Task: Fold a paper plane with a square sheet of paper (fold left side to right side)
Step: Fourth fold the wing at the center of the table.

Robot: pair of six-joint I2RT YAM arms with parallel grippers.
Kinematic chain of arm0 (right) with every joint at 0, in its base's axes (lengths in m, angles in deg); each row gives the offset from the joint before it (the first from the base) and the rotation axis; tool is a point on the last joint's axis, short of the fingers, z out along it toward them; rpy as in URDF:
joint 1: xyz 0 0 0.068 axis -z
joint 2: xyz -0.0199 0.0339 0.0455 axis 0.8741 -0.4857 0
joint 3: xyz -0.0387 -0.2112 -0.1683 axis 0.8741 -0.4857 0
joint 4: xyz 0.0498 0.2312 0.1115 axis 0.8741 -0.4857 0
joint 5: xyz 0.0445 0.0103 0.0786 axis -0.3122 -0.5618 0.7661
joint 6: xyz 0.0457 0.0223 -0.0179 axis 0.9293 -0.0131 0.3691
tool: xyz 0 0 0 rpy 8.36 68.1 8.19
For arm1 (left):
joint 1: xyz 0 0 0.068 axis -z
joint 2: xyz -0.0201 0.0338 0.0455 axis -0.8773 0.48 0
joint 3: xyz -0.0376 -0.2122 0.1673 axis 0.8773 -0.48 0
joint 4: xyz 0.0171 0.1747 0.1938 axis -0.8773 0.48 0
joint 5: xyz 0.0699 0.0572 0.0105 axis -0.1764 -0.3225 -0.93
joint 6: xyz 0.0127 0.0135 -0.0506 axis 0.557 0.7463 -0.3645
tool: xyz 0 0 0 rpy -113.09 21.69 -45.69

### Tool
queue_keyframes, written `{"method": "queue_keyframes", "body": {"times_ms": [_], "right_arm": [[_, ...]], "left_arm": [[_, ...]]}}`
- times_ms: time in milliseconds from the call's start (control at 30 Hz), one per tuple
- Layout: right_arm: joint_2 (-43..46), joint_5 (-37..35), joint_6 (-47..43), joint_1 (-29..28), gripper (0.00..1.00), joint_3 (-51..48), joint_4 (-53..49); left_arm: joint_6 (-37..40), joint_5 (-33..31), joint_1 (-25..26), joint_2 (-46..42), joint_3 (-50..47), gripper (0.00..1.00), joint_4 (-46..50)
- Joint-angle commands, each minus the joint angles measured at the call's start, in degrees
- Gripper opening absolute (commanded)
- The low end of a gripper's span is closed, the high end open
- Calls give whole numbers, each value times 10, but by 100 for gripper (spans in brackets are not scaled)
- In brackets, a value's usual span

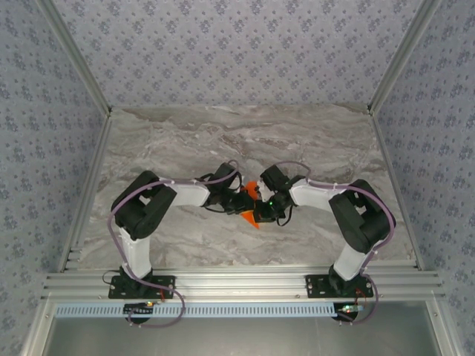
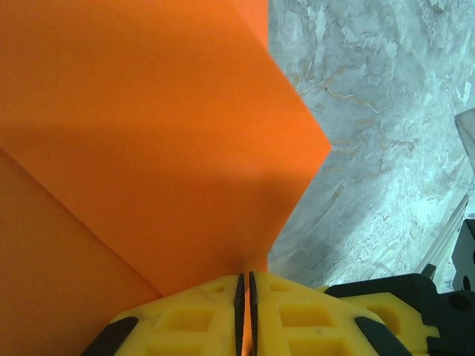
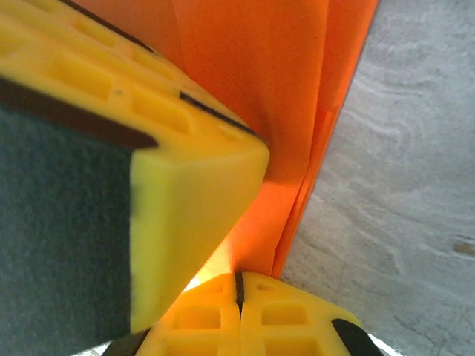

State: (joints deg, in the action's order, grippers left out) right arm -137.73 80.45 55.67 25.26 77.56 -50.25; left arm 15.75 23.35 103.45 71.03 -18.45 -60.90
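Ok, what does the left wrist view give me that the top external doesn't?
Left wrist: the left hand pinched shut on an edge of the orange paper, with its overlapping folded layers seen up close. Top external: both arms meeting mid-table, the right hand at the paper too, and orange tips poking out between them. Both: the orange paper over the marble table.

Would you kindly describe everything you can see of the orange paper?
The paper is thin, plain and bright orange, folded into layers with sharp creases and a pointed corner. Over the middle of the table, it is pinched by the shut left tool and the shut right tool. Whether it touches the table is unclear.
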Motion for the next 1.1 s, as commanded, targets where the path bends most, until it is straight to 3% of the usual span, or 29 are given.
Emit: {"method": "queue_keyframes", "body": {"times_ms": [0,1067], "right_arm": [[-40,-91,-7,-9,0,-36,-75],[-36,-84,2,-25,0,-52,-72]], "left_arm": [[42,-107,-42,31,17,13,39],[114,-110,-167,143,230,15,157]]}}
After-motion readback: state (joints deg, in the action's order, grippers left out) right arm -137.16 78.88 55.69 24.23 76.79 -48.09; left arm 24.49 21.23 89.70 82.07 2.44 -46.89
